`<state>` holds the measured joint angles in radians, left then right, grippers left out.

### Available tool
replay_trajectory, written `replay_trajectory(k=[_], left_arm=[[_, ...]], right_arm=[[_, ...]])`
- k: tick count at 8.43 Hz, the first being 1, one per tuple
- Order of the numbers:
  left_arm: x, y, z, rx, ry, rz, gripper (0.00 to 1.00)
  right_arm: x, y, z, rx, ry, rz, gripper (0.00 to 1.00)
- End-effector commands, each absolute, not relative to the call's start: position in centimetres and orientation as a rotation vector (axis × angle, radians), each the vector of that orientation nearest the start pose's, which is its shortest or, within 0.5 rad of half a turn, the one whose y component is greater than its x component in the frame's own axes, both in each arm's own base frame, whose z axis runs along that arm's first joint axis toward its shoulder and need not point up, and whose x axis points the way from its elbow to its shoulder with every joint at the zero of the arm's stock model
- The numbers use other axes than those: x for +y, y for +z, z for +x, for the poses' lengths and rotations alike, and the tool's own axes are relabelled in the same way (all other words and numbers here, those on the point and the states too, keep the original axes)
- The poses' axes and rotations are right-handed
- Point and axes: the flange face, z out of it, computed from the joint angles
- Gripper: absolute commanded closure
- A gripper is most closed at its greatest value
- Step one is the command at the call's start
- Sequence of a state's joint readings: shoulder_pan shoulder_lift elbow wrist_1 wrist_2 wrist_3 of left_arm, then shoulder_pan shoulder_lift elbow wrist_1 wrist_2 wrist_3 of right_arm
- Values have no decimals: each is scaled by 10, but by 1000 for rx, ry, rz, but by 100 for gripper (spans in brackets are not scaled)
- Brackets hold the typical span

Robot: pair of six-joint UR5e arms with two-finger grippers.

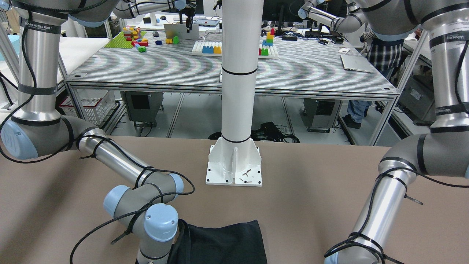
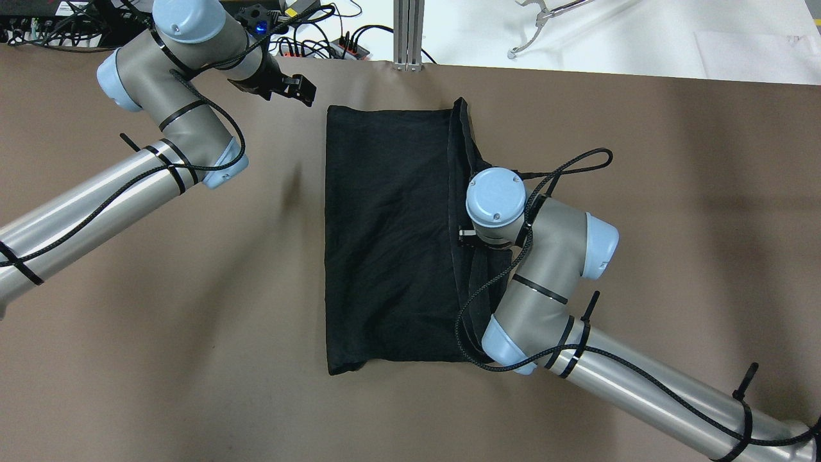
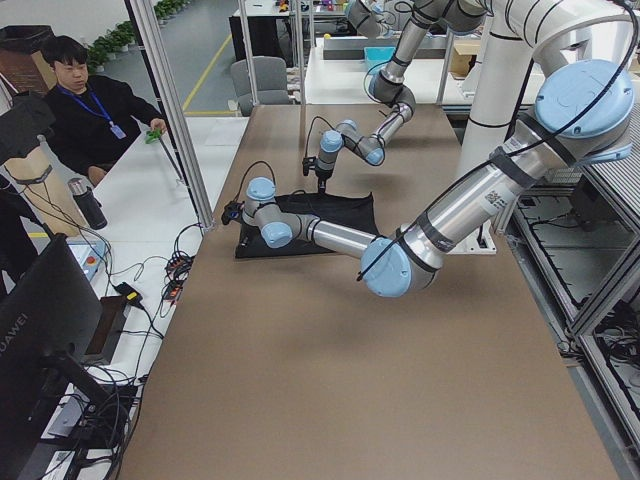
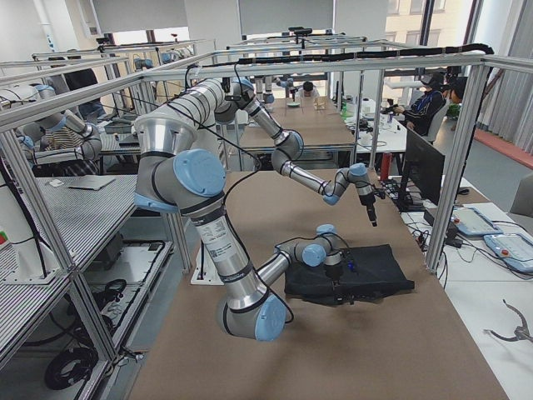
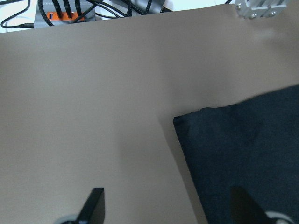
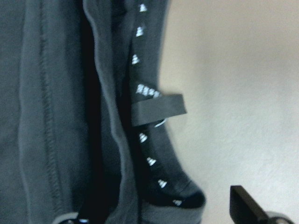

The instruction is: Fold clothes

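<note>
Where cloth lies: mid-table. The cloth is flat, a long dark rectangle. Its edge on the R arm's side is ruffled into a loose ridge, partly under the R wrist.
R gripper: pointing down over that ridge, fingers apart w/ the hem running between them — nothing clamped. Can't tell if the tips reach the table.
L gripper: fingers apart and empty, hovering just off the cloth's far corner on its own side. Bare table shows between the tips.
Step (my read): take the ruffled edge and bring it over toward the L arm's side for the next fold. The fold isn't begun.
Grip: drop till the tips are at table level, then close, so every layer of the ridge is caught and not just the top hem. A shallow pinch on soft fabric will prob. slip out mid-carry.
Carry: lift only just clear, sweep across low & slow, and land edge on edge w/ the opposite side. Release only once the fabric has settled.
L's part: best used to pin or take that far corner — otherwise the whole sheet may slide w/ the pull.
Risk: a single hold mid-edge lets both ends trail, so the crease could come out crooked. Check that the corners line up before letting go.
</note>
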<state>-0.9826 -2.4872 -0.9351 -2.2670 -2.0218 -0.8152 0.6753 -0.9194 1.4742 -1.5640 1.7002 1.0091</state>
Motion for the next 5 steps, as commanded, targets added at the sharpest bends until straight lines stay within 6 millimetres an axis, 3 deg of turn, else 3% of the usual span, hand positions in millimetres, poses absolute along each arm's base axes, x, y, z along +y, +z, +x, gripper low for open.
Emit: replay_trajectory(k=[1,2,5], left_arm=[[-751,279,397,935,17,462,6],[-751,279,395,935,16,463,6],[-751,279,395,937,17,465,6]], right_arm=[[-545,369,-466,-512,26,237,6],[-543,363,-464,-523,25,245,6],[-521,298,-452,-623,1,215,6]])
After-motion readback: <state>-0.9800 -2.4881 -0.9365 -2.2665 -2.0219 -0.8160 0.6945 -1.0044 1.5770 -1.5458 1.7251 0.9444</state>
